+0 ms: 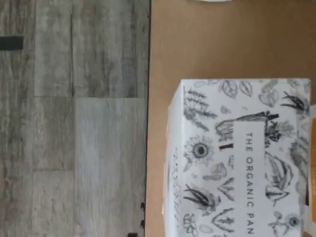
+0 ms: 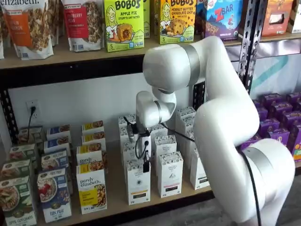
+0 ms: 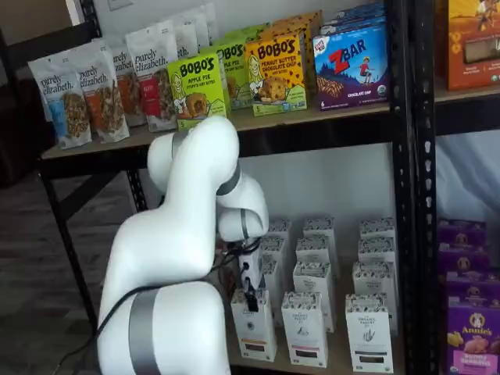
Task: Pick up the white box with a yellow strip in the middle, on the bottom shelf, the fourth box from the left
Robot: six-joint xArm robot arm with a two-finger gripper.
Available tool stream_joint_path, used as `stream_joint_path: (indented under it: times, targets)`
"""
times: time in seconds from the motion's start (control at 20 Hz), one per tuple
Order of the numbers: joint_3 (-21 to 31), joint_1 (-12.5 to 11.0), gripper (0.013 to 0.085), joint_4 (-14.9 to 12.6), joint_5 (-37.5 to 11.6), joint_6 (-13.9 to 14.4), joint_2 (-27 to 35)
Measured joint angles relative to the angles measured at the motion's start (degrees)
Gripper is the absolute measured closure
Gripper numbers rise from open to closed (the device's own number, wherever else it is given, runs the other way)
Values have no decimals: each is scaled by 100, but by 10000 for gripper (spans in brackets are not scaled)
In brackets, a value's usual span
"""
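Below, the wrist view shows the top of a white box (image 1: 237, 158) printed with botanical line drawings and the words "THE ORGANIC PAN…", standing on the pale bottom shelf (image 1: 207, 39), whose edge gives way to grey plank flooring (image 1: 74, 118); no fingers appear.

In a shelf view, the hand (image 2: 146, 162) hangs over the front white box (image 2: 138, 182) in the left column of tall white cartons; the strip on its lower front is yellow-orange above a black label. Whether the hand is released or clenched cannot be told. Legible above: "BOBO'S APPLE PIE" (image 2: 123, 23), "PEANUT BUTTER CHOCOLATE CHIP" (image 2: 177, 21), "ZBAR" (image 2: 223, 18); left of the white box, "purely elizabeth" (image 2: 91, 188).

In a shelf view, the hand (image 3: 250, 293) sits just above the same box (image 3: 253, 324), an "Annie's" box (image 3: 475, 332) lying far right.

Risk, as a judgement: like cartons stand close beside and behind, so a slightly offset descent could tip a neighbour or seize the wrong one.
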Motion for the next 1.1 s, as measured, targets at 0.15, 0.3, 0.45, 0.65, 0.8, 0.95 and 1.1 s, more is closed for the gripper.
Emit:
stream_joint_path:
  times: [0.15, 0.3, 0.45, 0.65, 0.8, 0.95, 1.1]
  targets:
    - [-118, -9, 130, -93, 54, 70, 93]
    - [-253, -9, 130, -162, 153, 131, 190]
    - [-340, -1, 130, -203, 202, 172, 263]
    - [-332, -11, 130, -236, 73, 189, 304]
    - [-289, -36, 130, -261, -34, 185, 305]
    - [-279, -58, 130, -273, -75, 173, 312]
    - [-311, -62, 130, -297, -59, 191, 336]
